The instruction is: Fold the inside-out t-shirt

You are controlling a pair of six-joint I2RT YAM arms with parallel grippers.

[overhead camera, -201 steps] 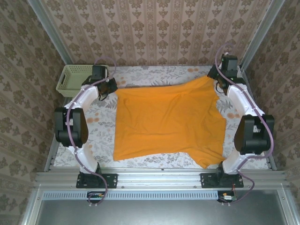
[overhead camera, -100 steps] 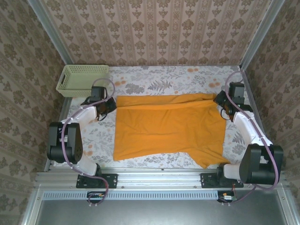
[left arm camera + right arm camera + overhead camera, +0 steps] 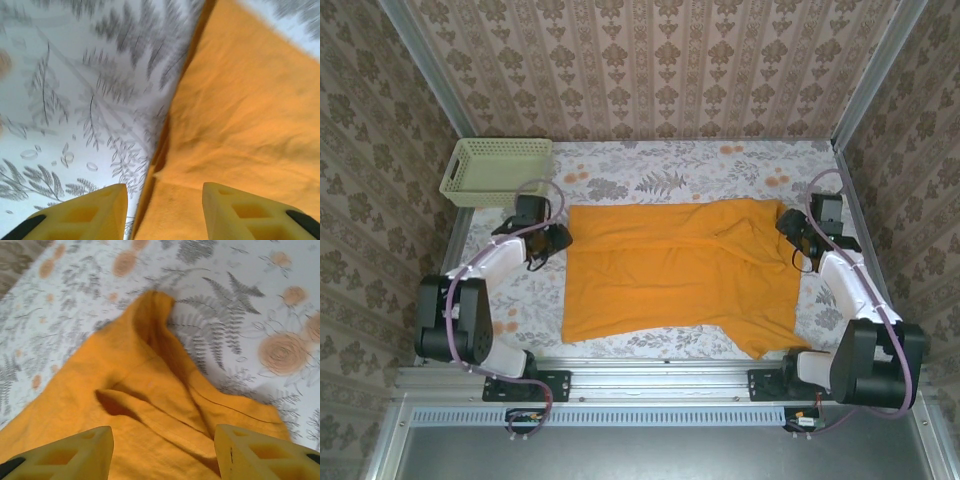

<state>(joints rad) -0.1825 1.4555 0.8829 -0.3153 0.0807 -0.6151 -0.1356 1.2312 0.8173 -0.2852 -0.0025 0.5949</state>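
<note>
orange t-shirt point(image 3: 670, 280), plain side up, on floral tablecloth point(image 3: 650, 170)

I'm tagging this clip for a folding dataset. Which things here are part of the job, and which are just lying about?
Job: orange t-shirt; left gripper, open by its far left corner; right gripper, open by its far right corner.
Lying about: pale green basket, at the far left; floral table cover.

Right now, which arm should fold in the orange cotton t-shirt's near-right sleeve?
Probably right: the open right gripper sits at the right edge of the orange cotton t-shirt, on the sleeve side; the left gripper is opposite.
</note>
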